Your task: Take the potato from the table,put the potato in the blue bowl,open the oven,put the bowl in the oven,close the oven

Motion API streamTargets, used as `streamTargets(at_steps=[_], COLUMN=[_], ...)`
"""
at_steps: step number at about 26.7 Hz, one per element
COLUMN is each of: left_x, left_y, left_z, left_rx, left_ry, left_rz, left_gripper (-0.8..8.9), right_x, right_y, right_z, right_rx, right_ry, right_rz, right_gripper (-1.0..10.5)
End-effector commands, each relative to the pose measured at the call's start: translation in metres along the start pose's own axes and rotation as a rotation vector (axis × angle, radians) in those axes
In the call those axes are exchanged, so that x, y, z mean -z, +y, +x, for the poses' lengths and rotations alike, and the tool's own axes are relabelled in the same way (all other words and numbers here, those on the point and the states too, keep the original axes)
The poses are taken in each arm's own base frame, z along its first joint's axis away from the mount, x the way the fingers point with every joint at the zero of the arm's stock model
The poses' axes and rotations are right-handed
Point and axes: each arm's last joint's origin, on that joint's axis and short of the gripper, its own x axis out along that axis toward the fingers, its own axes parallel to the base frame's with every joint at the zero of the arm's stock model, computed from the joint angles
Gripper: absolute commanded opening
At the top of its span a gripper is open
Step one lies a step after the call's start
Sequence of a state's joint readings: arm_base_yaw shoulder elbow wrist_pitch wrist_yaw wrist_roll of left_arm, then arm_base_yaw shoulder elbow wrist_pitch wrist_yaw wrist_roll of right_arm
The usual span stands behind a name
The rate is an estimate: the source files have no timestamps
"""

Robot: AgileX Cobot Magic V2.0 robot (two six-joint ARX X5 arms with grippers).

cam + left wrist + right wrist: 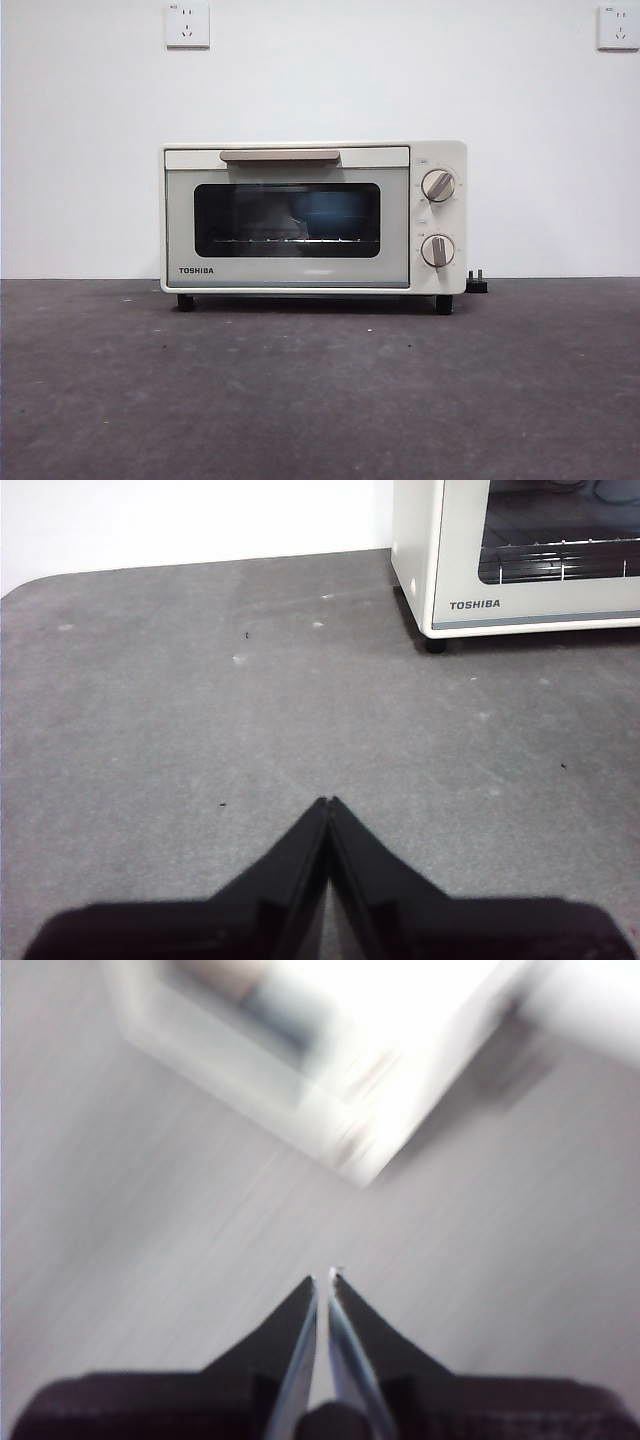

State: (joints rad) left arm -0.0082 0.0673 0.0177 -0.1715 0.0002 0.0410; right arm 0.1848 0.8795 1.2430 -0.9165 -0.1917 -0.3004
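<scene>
The cream-white oven point(313, 216) stands at the back of the table point(320, 390) with its door shut. Through the dark glass a blue shape shows on the wire rack, which looks like the blue bowl point(335, 212). The potato is hidden from every view. My left gripper point(328, 802) hangs shut and empty over bare table, off the oven's point(520, 555) front left corner. My right gripper point(322, 1278) is also shut and empty, above the table near a corner of the oven point(300, 1050); that view is blurred by motion. Neither arm appears in the front view.
A black plug point(477, 283) lies beside the oven's right foot. Two wall sockets point(187, 24) point(618, 27) sit high on the white wall. The table's rounded edge point(30, 585) shows in the left wrist view.
</scene>
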Motion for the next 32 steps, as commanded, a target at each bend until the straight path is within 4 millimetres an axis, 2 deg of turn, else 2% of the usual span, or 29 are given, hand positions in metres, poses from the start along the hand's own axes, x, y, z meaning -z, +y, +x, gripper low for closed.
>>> streamTargets(at_steps=[1, 3, 7, 9, 12, 19, 32], left_x=[0.003, 0.003, 0.003, 0.003, 0.003, 0.003, 0.003], left_y=[0.0, 0.0, 0.0, 0.0, 0.0, 0.0, 0.0], left_z=[0.001, 0.001, 0.001, 0.001, 0.001, 0.001, 0.001], left_rx=[0.0, 0.0, 0.0, 0.0, 0.0, 0.0, 0.0], left_ry=[0.005, 0.005, 0.007, 0.009, 0.009, 0.009, 0.008], left_rz=[-0.008, -0.008, -0.008, -0.008, -0.008, -0.008, -0.008], left_gripper=[-0.04, -0.04, -0.04, -0.04, -0.04, -0.04, -0.04], right_x=[0.03, 0.065, 0.141, 0.166, 0.193, 0.223, 0.237], right_y=[0.0, 0.002, 0.014, 0.018, 0.023, 0.025, 0.028], right_z=[-0.003, 0.005, 0.044, 0.055, 0.066, 0.08, 0.083], right_rx=[0.099, 0.216, 0.317, 0.335, 0.384, 0.441, 0.487], right_ry=[-0.258, -0.383, -0.488, -0.475, -0.463, -0.441, -0.342], right_rz=[0.031, 0.074, 0.08, 0.13, 0.211, 0.284, 0.328], right_gripper=[0.3, 0.3, 0.3, 0.3, 0.3, 0.3, 0.3])
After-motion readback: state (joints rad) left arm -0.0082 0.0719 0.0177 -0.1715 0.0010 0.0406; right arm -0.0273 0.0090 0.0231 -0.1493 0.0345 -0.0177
